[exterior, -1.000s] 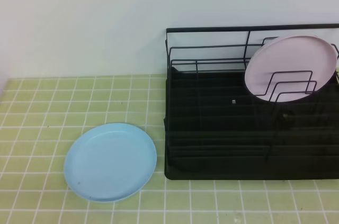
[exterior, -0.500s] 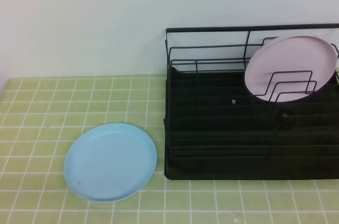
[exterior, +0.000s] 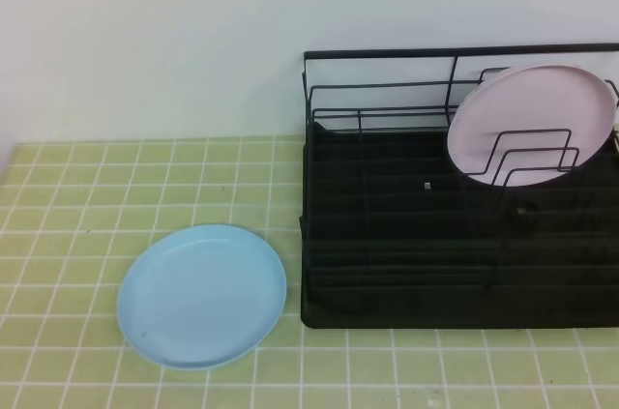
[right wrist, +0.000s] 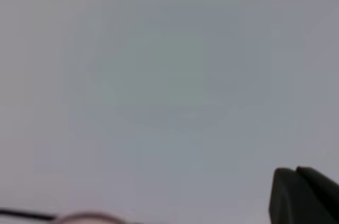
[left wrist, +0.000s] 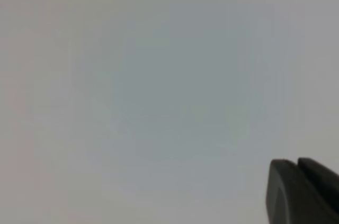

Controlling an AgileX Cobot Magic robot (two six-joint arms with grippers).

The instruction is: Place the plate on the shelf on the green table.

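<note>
The light blue plate lies flat on the green tiled table, left of the black wire shelf. The shelf stands on the table at the right, its left edge just beside the plate's rim. No gripper shows in the exterior high view. The left wrist view shows only one dark finger at the bottom right against a blank pale wall. The right wrist view shows one dark finger the same way, with a bit of the shelf's black wire at the bottom left.
A pale pink plate stands upright in the shelf's right end, leaning behind wire dividers; its rim peeks into the right wrist view. A white wall rises behind the table. The shelf's upright wire back runs along the top.
</note>
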